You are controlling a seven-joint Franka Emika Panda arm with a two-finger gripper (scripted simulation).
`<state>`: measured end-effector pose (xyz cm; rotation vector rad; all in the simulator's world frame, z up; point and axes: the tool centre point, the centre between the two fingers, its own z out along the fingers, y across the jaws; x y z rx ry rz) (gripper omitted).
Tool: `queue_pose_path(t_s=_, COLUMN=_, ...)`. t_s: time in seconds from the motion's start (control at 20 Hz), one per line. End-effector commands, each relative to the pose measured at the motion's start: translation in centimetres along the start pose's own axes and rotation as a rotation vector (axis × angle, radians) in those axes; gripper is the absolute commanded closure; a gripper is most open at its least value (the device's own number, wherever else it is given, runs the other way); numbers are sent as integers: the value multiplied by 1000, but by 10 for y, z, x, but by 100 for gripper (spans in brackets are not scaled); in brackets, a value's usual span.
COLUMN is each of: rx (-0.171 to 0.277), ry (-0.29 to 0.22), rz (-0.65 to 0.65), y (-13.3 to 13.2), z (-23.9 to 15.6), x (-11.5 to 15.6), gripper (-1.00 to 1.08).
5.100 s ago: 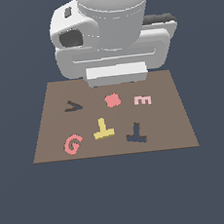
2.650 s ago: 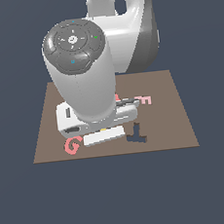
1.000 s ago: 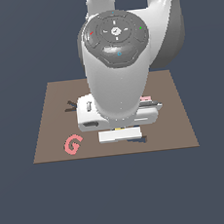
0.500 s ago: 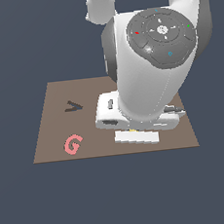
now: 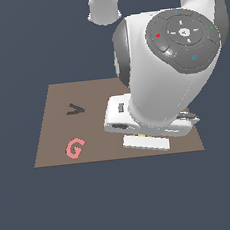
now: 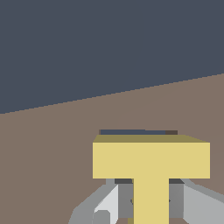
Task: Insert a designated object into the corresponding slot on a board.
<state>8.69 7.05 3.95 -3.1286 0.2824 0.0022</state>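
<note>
The gripper (image 6: 151, 210) is clamped on the stem of the yellow T (image 6: 151, 159), holding it just over the brown board (image 5: 53, 128) so it can drop into the navy slot (image 6: 131, 131), a sliver of which peeks out past the crossbar. This is near the board's near-right edge in the exterior view. The pink G (image 5: 74, 148) and dark V (image 5: 75, 109) sit well clear to the left, so there's plenty of room.

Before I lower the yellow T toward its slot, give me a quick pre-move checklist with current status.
1. Yellow T held between the gripper fingers: ok.
2. T sitting level in the grasp: ok in the wrist view.
3. Dark slot visible just beyond the T's bar: ok, only a sliver shows.
4. T aligned over the slot: cannot tell.
5. Slot free of obstruction: cannot tell; the arm hides it in the exterior view.
6. Pink G clear of the path on the board: ok.
</note>
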Motion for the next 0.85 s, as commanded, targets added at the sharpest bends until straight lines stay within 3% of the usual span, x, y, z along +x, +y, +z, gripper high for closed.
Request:
queue_pose_path(t_s=0.0, rx=0, ry=0, rz=0, y=0, z=0, x=0, gripper=108)
queue_pose_path(t_s=0.3, rx=0, ry=0, rz=5, y=0, z=10, x=1, gripper=108)
queue_pose_path(t_s=0.35, rx=0, ry=0, rz=5, y=0, z=10, x=1, gripper=-92)
queue_pose_path(t_s=0.8, rx=0, ry=0, rz=5, y=0, z=10, x=1, gripper=-92)
